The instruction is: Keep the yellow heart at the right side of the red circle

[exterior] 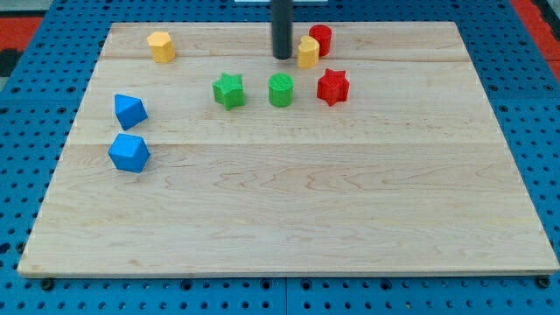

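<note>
Resting near the view's top, my tip (282,57), a bare rod end holding nothing, sits just left of the yellow heart block (307,52), which touches the red cylinder block (320,39) to its right.

Two yellow, two red, two green, two blue blocks lie on the pale wooden board (289,210), over blue pegboard (26,157).

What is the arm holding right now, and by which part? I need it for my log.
Nothing is held. My tip only stands just left of the yellow heart block, which sits against the red circle block.
</note>
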Robot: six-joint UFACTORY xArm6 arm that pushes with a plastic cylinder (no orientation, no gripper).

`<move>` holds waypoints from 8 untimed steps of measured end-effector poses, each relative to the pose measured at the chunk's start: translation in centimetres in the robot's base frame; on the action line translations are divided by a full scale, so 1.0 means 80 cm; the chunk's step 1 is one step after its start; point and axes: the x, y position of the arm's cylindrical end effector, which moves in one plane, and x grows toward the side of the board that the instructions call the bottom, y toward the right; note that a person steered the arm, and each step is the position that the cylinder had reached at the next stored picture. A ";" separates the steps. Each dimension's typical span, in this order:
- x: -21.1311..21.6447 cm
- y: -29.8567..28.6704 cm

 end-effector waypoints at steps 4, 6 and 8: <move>0.046 0.168; 0.021 0.230; -0.007 0.206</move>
